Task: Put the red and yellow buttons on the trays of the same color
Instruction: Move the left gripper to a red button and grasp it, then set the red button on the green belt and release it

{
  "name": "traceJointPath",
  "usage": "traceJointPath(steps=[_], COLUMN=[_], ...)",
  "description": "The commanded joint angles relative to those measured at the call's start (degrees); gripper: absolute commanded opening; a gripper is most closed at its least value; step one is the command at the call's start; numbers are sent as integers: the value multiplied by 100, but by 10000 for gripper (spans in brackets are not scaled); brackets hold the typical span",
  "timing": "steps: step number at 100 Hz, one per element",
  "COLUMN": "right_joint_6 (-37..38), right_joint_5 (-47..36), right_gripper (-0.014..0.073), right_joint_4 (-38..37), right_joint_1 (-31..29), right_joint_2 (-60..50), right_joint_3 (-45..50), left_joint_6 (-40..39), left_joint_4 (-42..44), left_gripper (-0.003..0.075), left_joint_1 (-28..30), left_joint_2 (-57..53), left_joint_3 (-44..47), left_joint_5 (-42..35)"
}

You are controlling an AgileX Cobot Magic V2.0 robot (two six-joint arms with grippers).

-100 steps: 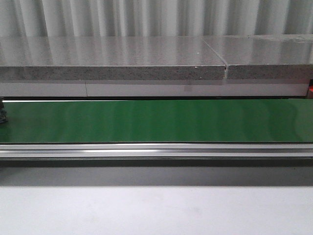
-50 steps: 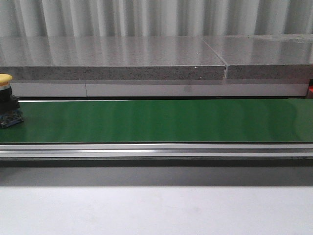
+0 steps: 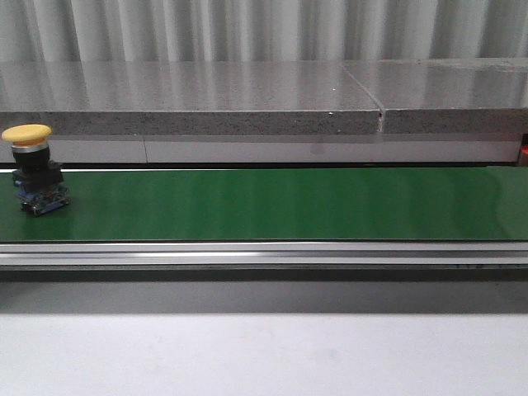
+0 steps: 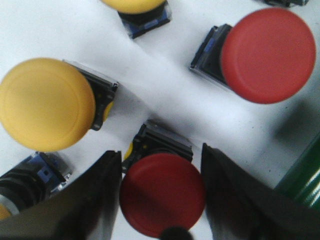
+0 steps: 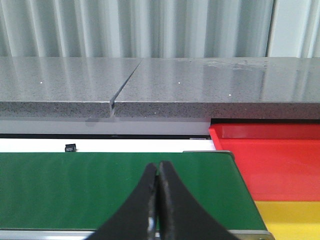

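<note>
A yellow button [image 3: 31, 169] on a black and blue base stands on the green belt [image 3: 272, 202] at its far left. In the left wrist view my left gripper [image 4: 161, 150] is shut on a red button [image 4: 162, 192], a finger touching each side of its cap. It rests on a white surface among another red button [image 4: 267, 55] and two yellow buttons [image 4: 45, 102] [image 4: 132, 4]. My right gripper [image 5: 159, 165] hangs shut and empty over the belt [image 5: 75, 185]. The red tray [image 5: 280, 160] and yellow tray [image 5: 290, 217] lie just past the belt's end.
A grey stone ledge [image 3: 190, 99] runs behind the belt and a metal rail [image 3: 264, 252] along its front. A black and blue button base [image 4: 30, 180] lies beside my left finger. A green belt edge [image 4: 305, 175] shows near the buttons.
The yellow button has come into the front view from the left and ridden the belt to the right.
</note>
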Motion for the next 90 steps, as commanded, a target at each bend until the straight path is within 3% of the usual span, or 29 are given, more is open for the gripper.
traceJointPath(steps=[1, 50, 90], right_joint_6=[-57, -57, -57], right_joint_5=[-470, -470, -470], right_gripper=[-67, -67, -67], right_joint_4=[-10, -10, -10], right_joint_1=[-7, -7, -7], right_joint_2=[-93, -93, -93], right_joint_3=[-30, -30, -30], left_joint_6=[-58, -18, 3], left_joint_4=[-28, 89, 79], left_gripper=[265, 258, 258], left_joint_1=[5, -155, -1149], left_joint_2=[-188, -1137, -1319], left_joint_3=[-134, -359, -1294], left_joint_5=[-170, 222, 685])
